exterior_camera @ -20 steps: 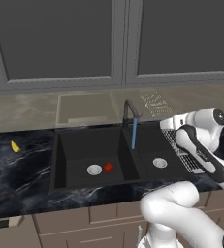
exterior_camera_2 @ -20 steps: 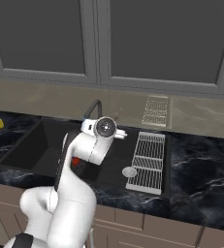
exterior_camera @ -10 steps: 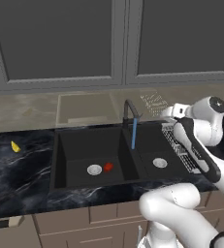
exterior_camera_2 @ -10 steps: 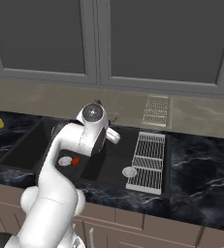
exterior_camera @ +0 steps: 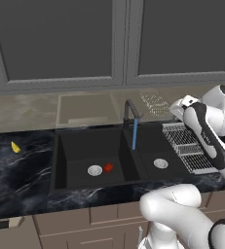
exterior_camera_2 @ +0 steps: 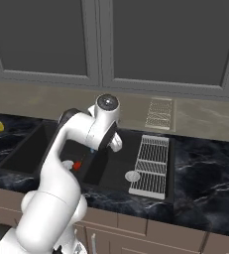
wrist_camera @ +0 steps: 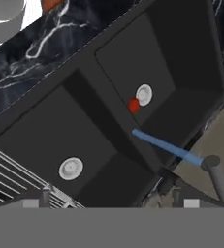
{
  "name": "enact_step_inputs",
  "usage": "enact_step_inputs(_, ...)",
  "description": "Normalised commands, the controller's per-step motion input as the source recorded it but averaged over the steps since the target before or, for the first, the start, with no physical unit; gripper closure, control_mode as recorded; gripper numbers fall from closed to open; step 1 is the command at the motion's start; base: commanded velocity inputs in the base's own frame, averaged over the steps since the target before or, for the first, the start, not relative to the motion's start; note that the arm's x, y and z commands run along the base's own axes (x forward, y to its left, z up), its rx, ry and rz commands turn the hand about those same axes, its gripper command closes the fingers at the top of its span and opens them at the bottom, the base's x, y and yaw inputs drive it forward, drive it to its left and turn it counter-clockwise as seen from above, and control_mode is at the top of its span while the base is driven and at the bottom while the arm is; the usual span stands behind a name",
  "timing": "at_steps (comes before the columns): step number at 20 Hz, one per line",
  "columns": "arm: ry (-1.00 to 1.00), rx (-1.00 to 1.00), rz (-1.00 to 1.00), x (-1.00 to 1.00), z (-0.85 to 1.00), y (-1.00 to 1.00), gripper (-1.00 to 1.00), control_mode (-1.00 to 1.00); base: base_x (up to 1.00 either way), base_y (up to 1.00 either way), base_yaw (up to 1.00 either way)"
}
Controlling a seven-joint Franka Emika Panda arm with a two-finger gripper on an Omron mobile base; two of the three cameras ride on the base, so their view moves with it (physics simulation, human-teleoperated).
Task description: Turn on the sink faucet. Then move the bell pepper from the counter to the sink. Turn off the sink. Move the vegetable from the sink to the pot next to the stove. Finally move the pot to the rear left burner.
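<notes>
Black marble surface (exterior_camera: 21,170) | bell pepper (exterior_camera: 108,167) in sink (exterior_camera: 84,141) left basin beside drain | faucet (exterior_camera: 130,113) running blue stream | wire rack (exterior_camera: 187,146) over right basin | yellow wedge (exterior_camera: 15,147) left of sink | end effector (wrist_camera: 111,202) spread wide, empty, above sink

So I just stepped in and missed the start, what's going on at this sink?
A white robot arm is working over the black double sink. The faucet is running, a blue stream falling near the divider between the basins. The red bell pepper lies in the left basin beside its drain. The end effector is open and empty, hovering above the sink near the faucet. A small yellow piece sits on the counter.
</notes>
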Motion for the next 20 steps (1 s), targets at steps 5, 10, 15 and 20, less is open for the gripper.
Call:
enact_step_inputs(5,0.11,0.33,-0.32,-0.24,-0.03,0.01,-1.0,-1.0,0.0,0.0,0.0)
enact_step_inputs(10,0.12,0.32,-0.35,-0.26,-0.12,0.0,-1.0,-1.0,0.0,0.0,0.0)
enact_step_inputs(15,0.13,0.29,-0.32,-0.06,-0.05,0.0,-1.0,-1.0,0.0,0.0,0.0)
enact_step_inputs(20,0.13,0.26,-0.27,0.18,-0.01,-0.01,-1.0,-1.0,0.0,0.0,0.0)
